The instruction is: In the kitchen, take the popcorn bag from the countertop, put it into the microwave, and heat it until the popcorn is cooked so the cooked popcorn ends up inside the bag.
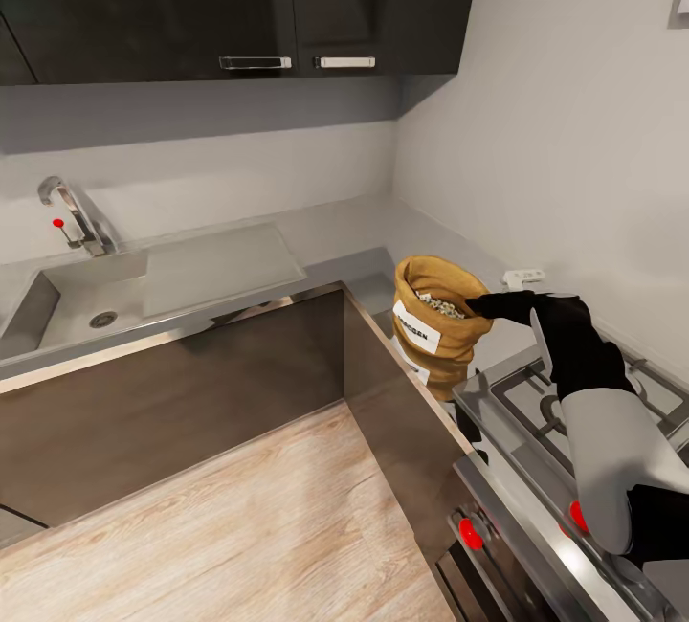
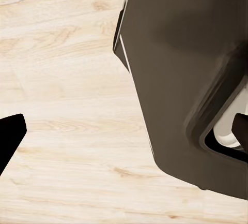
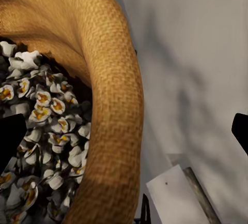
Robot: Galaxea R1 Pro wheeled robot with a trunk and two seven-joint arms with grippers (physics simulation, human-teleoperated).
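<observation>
A: Where is the popcorn bag (image 1: 438, 321)?
B: On the tabletop (image 1: 325, 230), at four o'clock from the sink (image 1: 91, 301), beside the stove (image 1: 574, 411).
A: And the right end effector (image 1: 476, 305)?
B: Spread wide across the bag's rolled rim; popcorn (image 3: 49, 131) fills the bag. The left end effector (image 2: 124, 136) is spread apart above the floor (image 2: 67, 79).

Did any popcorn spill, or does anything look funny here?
Nothing has spilled. The popcorn sits inside the bag, which stands upright on the countertop beside the stove. The right end effector straddles the bag's rolled rim, one finger inside and one outside.
</observation>
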